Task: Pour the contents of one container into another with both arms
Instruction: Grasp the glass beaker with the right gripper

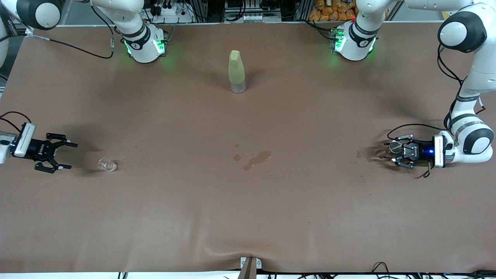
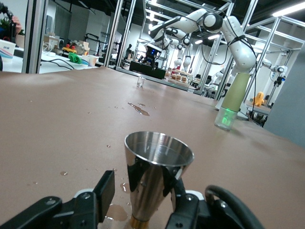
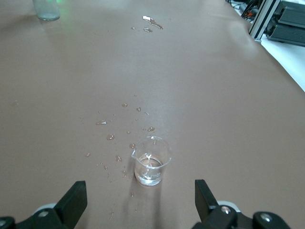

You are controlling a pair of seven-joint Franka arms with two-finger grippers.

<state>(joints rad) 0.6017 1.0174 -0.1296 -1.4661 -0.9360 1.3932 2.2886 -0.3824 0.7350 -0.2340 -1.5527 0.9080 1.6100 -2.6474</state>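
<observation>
Starting nearest you: left gripper (image 1: 393,154) stands around the steel cup (image 2: 157,174), fingers not visibly pressing it; right gripper (image 1: 66,155), jaws wide, sits near the glass beaker (image 1: 107,165). Puddle (image 1: 255,159) mid-table; bottle (image 1: 236,71) farthest.

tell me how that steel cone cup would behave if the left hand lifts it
The metal cup is probably stiff, and its polished tapering wall could slip through the left hand. With a wide mouth over a narrow foot it likely tips easily, and the water drops on the table suggest wet, slick surfaces.
</observation>
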